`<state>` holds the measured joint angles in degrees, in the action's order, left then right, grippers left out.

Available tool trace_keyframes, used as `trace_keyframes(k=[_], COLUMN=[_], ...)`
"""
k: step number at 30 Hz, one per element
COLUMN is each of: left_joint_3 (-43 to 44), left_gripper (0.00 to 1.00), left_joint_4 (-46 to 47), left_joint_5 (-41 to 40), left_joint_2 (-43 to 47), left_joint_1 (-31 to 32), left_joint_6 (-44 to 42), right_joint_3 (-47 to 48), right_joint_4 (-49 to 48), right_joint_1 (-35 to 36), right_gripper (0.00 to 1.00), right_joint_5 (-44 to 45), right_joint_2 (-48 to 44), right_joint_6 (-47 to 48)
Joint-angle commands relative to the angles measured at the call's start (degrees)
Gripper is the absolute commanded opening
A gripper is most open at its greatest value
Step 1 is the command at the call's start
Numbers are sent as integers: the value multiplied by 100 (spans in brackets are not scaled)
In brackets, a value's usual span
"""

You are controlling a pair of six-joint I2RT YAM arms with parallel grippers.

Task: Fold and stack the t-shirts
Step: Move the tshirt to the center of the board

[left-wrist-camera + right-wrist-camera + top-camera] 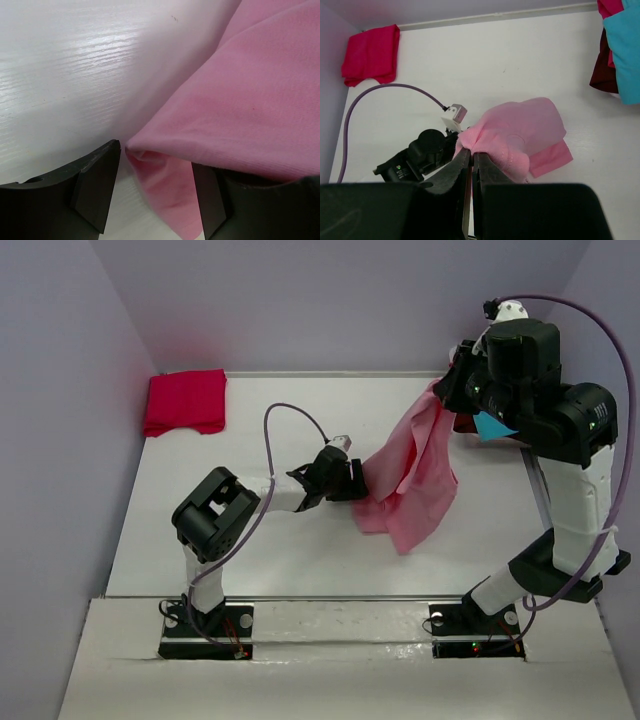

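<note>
The light pink t-shirt (415,470) hangs from my right gripper (448,388), which is raised at the back right. Its lower part trails onto the white table (250,540). In the right wrist view that gripper (472,152) is shut on a bunched fold of the pink t-shirt (520,132). My left gripper (352,482) sits low on the table at the shirt's left edge. Its fingers (97,185) stand open around a hanging fold of the pink t-shirt (260,100), with the gripper (156,159) not pinching it. A folded crimson red t-shirt (186,400) lies at the back left.
A teal t-shirt (626,50) and a maroon one (603,75) lie at the table's right edge, partly hidden by the right arm in the top view. Grey walls close in the back and both sides. The left arm's purple cable (290,412) arcs over the table.
</note>
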<state>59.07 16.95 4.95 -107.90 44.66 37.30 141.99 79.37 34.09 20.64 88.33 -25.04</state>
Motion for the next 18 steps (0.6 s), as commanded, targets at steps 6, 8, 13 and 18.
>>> trace_keyframes(k=[6,8,13,18], left_joint_3=[-45,52,210,350], left_gripper=[71,71,70,33], left_joint_4=[151,142,221,196], left_joint_5=[-30,23,252,296], left_joint_2=[-3,-108,-328,-355], left_joint_1=[34,86,86,139], left_joint_6=[23,-21,5,-29], right_joint_3=[408,356,259,93], right_joint_4=[465,491,518,474], right_joint_1=[-25,-25,-25,-25], right_gripper=[7,7,7,7], right_joint_5=[291,326,379,388], right_joint_2=[-246,-308,-440,-545], right_joint_6=[26,-10,-80,-142])
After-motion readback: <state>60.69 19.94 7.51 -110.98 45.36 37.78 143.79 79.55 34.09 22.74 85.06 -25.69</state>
